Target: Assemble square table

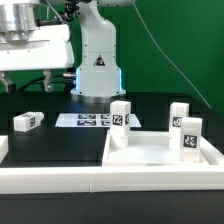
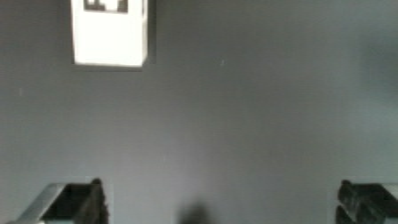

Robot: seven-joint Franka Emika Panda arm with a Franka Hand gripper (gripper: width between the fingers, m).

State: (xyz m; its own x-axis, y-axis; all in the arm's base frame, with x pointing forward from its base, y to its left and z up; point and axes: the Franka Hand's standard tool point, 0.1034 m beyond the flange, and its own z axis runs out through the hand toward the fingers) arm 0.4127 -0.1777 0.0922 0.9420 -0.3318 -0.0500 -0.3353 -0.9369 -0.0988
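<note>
Wrist view: fingers (image 2: 71, 200) wide apart, empty, leg block (image 2: 109, 32) beyond; exterior view adds tabletop (image 1: 165, 155), marker board (image 1: 85, 120).

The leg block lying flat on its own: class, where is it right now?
In the exterior view the lone leg block lies on the black table at the exterior view's left, left of the marker board and below the raised end effector.

bare dark table (image 2: 214, 130) under the spread claw (image 2: 217, 205), one leg block (image 2: 109, 32) lying ahead
</note>
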